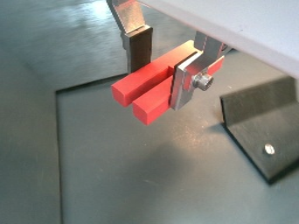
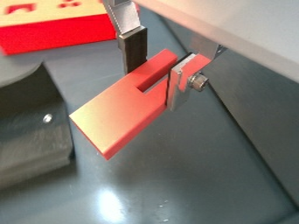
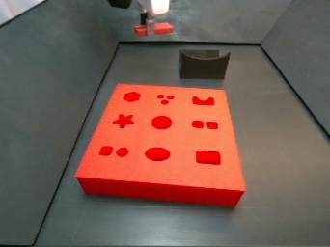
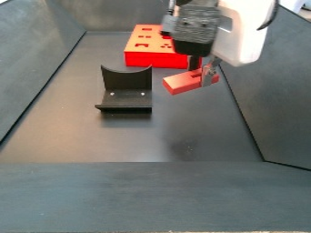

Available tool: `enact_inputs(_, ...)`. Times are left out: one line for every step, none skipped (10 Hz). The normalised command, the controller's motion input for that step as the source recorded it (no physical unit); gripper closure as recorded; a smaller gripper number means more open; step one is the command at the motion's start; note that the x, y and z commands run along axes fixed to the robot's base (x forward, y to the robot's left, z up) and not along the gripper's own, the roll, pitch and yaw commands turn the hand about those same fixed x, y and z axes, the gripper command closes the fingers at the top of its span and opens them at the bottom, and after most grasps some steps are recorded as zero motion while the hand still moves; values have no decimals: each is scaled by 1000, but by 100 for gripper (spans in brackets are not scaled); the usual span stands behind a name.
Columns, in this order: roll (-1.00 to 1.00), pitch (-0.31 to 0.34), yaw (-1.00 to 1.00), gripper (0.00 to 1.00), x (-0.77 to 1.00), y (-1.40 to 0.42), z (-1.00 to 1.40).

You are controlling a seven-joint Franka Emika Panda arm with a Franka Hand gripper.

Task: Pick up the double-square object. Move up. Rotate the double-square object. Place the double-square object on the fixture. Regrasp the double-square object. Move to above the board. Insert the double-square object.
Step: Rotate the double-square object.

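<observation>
The double-square object [image 4: 185,83], a small red block, is clamped at one end between the claw's [image 4: 206,71] two silver fingers and hangs in the air, clear of the dark floor. In a side view, going left to right, the fixture [image 4: 124,88] stands on the floor, then the held block just beside it but higher, with the board [image 4: 148,47] lying behind them. Judging by this, the step in hand is lifting or turning the block before setting it on the fixture. To do it well, the claw should keep its firm grip, gain enough height to clear the fixture's notch, and turn slowly so the long free end [image 2: 111,122] does not swing or slip. Counted: one block, one fixture, one board, one claw.
</observation>
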Motion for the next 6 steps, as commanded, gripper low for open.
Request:
enact_inputs(-10, -3, -1000, 100, 14, 20, -46)
enact_inputs(-10, -3, -1000, 100, 13, 20, -46)
enact_inputs(-10, -3, -1000, 100, 12, 19, -46)
enact_inputs(-11, -3, -1000, 100, 12, 19, -46)
enact_inputs(-11, -3, -1000, 100, 12, 19, -46)
enact_inputs(-12, -4, -1000, 100, 11, 19, -46)
